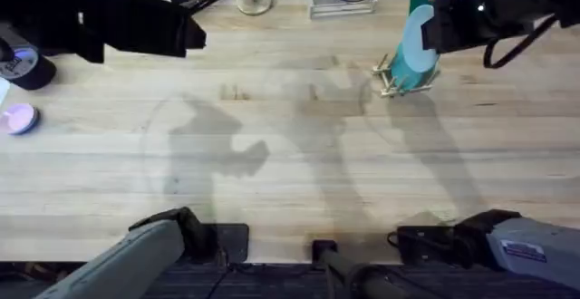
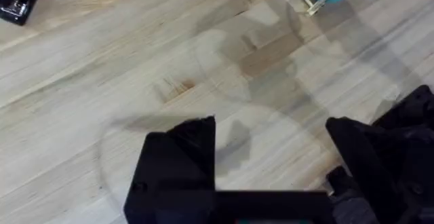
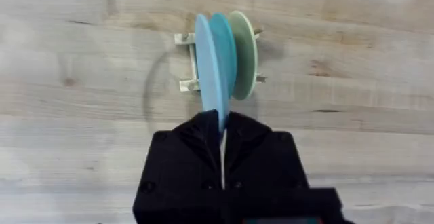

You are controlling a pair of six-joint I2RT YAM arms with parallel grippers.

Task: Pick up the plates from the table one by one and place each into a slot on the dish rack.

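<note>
At the far right of the wooden surface [image 1: 290, 154], the dish rack [image 3: 186, 62] holds two plates on edge in its slots: a teal plate [image 3: 222, 51] and a pale yellow plate [image 3: 244, 51]. The right pincer [image 3: 220, 132] pinches the light blue plate's rim. The left pincer [image 2: 271, 149] is spread over bare wood.

Left arm base link [image 1: 136, 258]: grey rounded shell with black joint. Right arm base link [image 1: 526, 240]: grey shell bearing a pale label, black cabling beside it. Both grippers, left [image 2: 271, 176] and right [image 3: 222, 163]: matte black, angular, faceted fingers.
</note>
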